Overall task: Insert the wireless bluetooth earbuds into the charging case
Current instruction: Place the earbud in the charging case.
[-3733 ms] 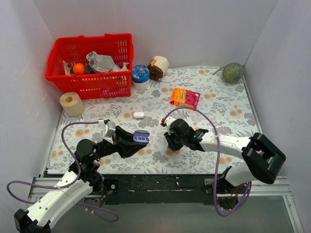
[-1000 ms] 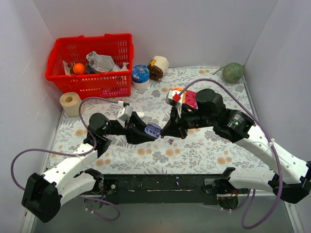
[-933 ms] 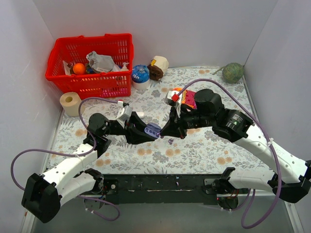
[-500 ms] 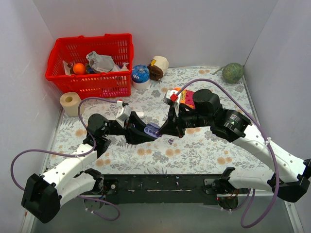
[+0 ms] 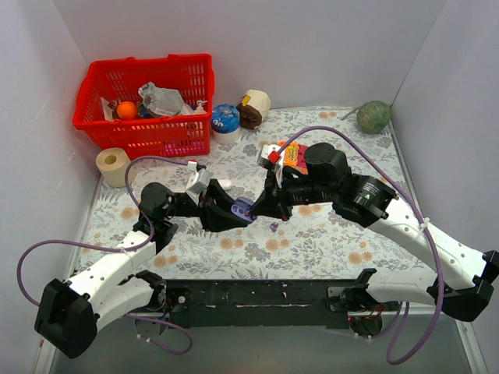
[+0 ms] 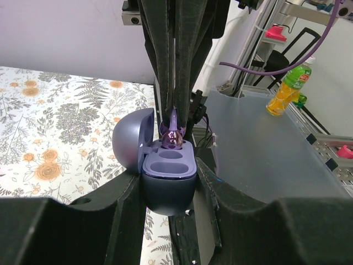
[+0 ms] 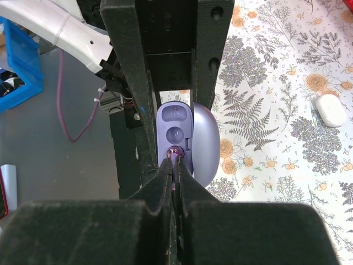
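Overhead first: I have both arms stretched in over the middle of the flowered table (image 5: 343, 234). The left gripper (image 5: 235, 212) is clamped on the purple charging case (image 5: 244, 208), and the right gripper (image 5: 260, 209) meets it from the right with its tips at the case. A second purple earbud (image 5: 274, 227) lies on the table just beside the right gripper, on the near side. The red basket (image 5: 148, 61) stands in the far left corner, well away.

On the left wrist camera, my left fingers (image 6: 124, 193) press the case (image 6: 168, 185) from both sides, and its lid stands swung open to the left. The right gripper (image 6: 175, 118) reaches down from above, its fingers drawn narrow on the stem of the purple earbud (image 6: 172, 139). The bulb sits at the mouth of the farther socket. I cannot tell whether it is fully seated.

On the right wrist camera, the right gripper (image 7: 175, 157) is pinched almost together on the earbud (image 7: 175, 150), directly over the case (image 7: 175, 118), whose lid hangs off to the right. A white case (image 7: 329, 109) lies closed on the table, well apart on the right
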You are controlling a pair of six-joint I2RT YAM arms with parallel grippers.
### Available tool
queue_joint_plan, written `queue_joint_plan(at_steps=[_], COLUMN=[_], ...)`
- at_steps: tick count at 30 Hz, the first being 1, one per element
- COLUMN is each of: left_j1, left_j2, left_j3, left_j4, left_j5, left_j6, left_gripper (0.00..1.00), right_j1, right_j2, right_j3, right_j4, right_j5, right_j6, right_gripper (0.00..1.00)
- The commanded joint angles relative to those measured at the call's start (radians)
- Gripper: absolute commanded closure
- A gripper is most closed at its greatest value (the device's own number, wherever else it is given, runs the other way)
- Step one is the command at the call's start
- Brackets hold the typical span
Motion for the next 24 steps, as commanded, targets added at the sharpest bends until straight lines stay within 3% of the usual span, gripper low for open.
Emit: queue_joint_plan(at_steps=[1,24], left_j1=[0.003,0.003], left_j2=[-0.022,-0.02], left_j3=[0.008,-0.01], left_j4=[0.059,0.084], left_j5=[-0.023,-0.062], left_j6=[-0.013,-0.016], left_gripper=[1.0,1.0], right_j1=[0.016,0.021], right_j2=[-0.006,-0.058], right_j3=[-0.019,-0.056], right_j4=[0.028,0.108], right_j5=[-0.001,0.037], right_j6=[-0.001,0.053], right_gripper=[0.99,0.99])
